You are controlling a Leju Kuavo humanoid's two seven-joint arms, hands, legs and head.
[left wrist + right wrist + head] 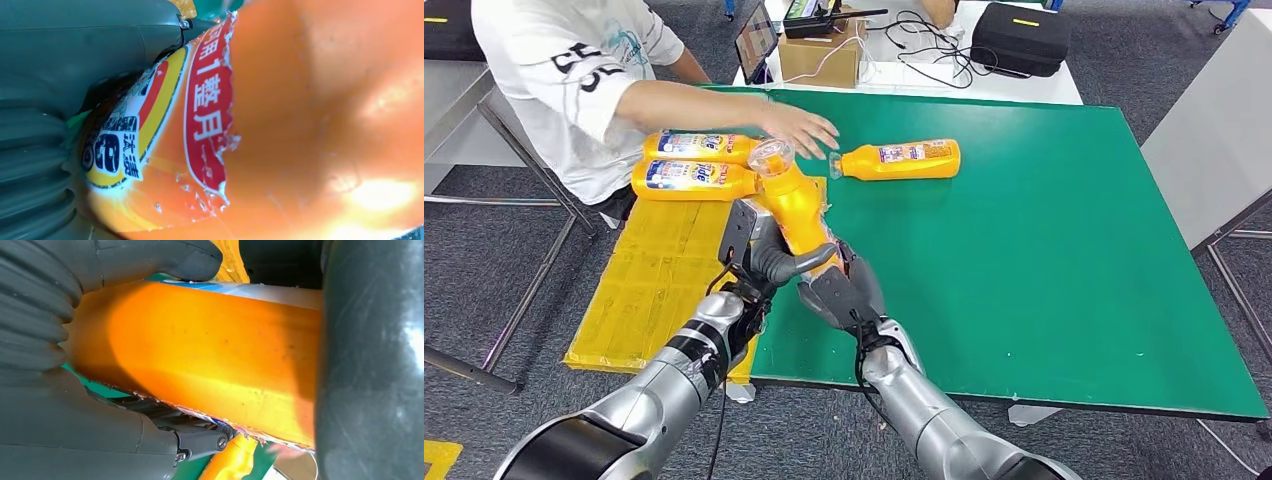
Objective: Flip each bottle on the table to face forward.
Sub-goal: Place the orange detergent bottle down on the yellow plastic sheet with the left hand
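**One bottle mid-turn in both hands, one or more still to do**

An orange plastic bottle with a clear cap [792,205] is held between the robot's two hands, its cap end tilted away from the robot and its base toward it, over the seam where the green table [1044,290] meets a yellow taped board [644,290]. The left hand [759,262] wraps the lower body from the left, thumb across the front; the left wrist view shows its grey thumb [95,37] pressed on the torn red and white label. The right hand [844,290] clamps the same bottle from the right, and in the right wrist view dark fingers [372,365] and thumb close round the plain orange side. So both hands are closed on this one bottle, which appears raised off the surface, judging by its tilt.

Two more orange bottles with blue and white printed labels [699,165] lie side by side at the far edge of the yellow board, labels up; these look already sorted. A fourth orange bottle [902,160] lies on its side on the green table, just beyond a person's outstretched hand [802,128]. It shows a smaller label, so it probably still needs turning.

By this reading the task is roughly halfway: the held bottle must be rotated and set down, then the fourth one dealt with.
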